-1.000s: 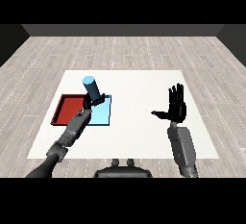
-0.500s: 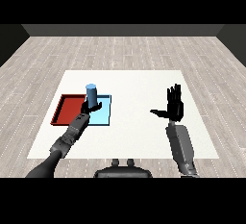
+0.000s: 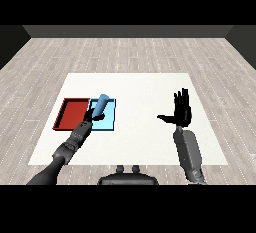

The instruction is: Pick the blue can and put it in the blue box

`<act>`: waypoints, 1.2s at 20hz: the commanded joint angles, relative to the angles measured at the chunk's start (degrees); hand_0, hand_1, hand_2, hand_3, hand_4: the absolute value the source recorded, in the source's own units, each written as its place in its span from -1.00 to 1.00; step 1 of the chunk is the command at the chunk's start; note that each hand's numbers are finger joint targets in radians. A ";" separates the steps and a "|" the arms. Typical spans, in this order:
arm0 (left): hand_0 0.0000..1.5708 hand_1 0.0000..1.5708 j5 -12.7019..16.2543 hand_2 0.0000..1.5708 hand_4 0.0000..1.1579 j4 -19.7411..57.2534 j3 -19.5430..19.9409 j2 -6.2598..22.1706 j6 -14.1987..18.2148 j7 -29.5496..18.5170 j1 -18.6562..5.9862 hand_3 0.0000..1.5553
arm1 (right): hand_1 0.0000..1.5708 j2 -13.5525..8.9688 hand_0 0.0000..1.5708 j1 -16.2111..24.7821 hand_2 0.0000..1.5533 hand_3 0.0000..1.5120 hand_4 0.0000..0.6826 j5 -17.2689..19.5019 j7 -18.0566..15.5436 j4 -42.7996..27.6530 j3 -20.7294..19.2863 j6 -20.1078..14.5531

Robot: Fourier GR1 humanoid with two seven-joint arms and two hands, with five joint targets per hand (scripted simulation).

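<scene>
Left hand: my left hand [image 3: 88,122] sits at the near left edge of the light blue tray, and I read its fingers as curled round the lower end of the blue can.
Blue can: the blue can [image 3: 100,105] leans over rather than standing upright, its top tipped up and away to the right of my left hand, its base hidden in the hand.
Can versus tray: from my view the can lies over the left part of the light blue tray [image 3: 109,122]; I cannot tell whether its base touches the tray floor or hangs just above it.
Red tray: the red tray [image 3: 72,114] lies just to the left of my left hand, side by side with the blue one, their edges touching or nearly so.
Left forearm: my grey left forearm [image 3: 70,145] runs from the lower left corner up to the hand, angled toward the trays.
Right hand: my right hand [image 3: 181,111] is held well apart on the right, fingers straight and pointing up, thumb spread out to the left, holding nothing.
Right forearm: my right forearm [image 3: 188,153] rises almost straight beneath that hand.
Table: the white table [image 3: 140,89] carries both trays, on the left-hand side.
</scene>
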 commanded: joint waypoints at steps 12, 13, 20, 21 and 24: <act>-1.00 -1.00 2.11 -1.00 -1.00 -4.69 5.11 -1.34 14.99 -10.85 0.07 -1.00 | -1.00 3.04 -1.00 0.89 -1.00 -1.00 -1.00 0.35 -0.63 -2.52 2.15 0.58; -1.00 -1.00 2.32 -1.00 -1.00 -6.50 5.60 -0.22 15.81 -15.32 2.01 -1.00 | -1.00 0.52 -1.00 -1.10 -1.00 -1.00 -1.00 -1.72 1.72 -3.41 -1.04 0.33; -1.00 -1.00 6.86 -1.00 -1.00 -22.95 9.24 -1.17 -2.45 -31.91 2.92 -1.00 | -1.00 0.81 -1.00 0.64 -1.00 -1.00 -1.00 0.15 0.13 -2.91 1.68 2.59; -1.00 -1.00 7.12 -1.00 -1.00 -24.96 9.15 -2.64 -2.49 -32.80 2.87 -1.00 | -1.00 0.10 -1.00 1.25 -1.00 -1.00 -1.00 0.58 1.21 -2.83 1.57 2.10; -1.00 -1.00 7.42 -1.00 -1.00 -31.91 7.64 -2.52 -7.92 -34.85 6.80 -1.00 | -1.00 -0.01 -1.00 3.42 -1.00 -1.00 -1.00 0.91 -0.39 -1.05 2.37 4.63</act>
